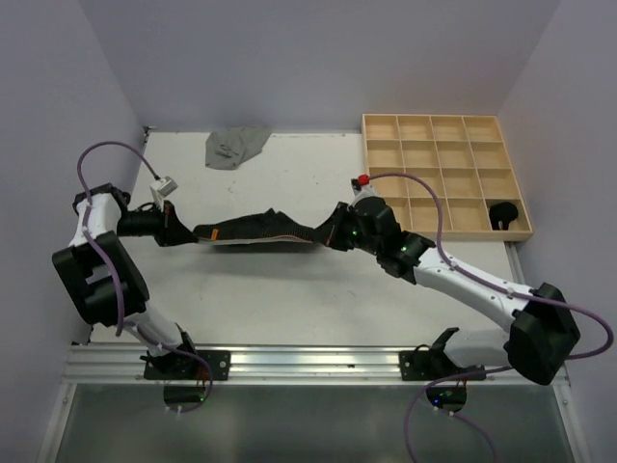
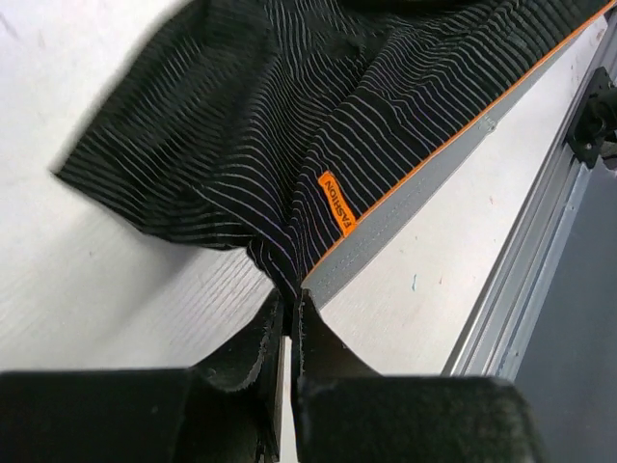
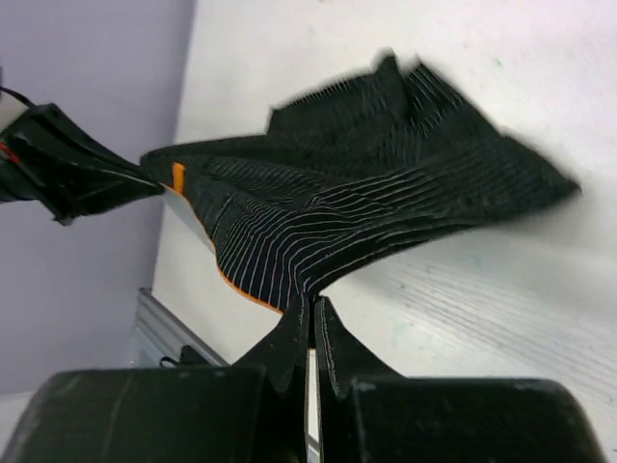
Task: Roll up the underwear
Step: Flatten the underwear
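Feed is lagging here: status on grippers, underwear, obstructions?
Left gripper shut on one end of black striped underwear, right gripper on the other. Cloth stretched between them. Grey underwear far off, not in the way.

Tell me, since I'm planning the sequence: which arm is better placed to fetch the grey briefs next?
Left, likely: the grey briefs lie far-left, nearer the left tool; the right tool sits by the tray. Both pinch the striped briefs.

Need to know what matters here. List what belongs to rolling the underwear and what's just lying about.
Job: black striped underwear, pinched by left gripper and right gripper; grey underwear.
Lying about: wooden grid tray; dark bundle in its near-right cell.
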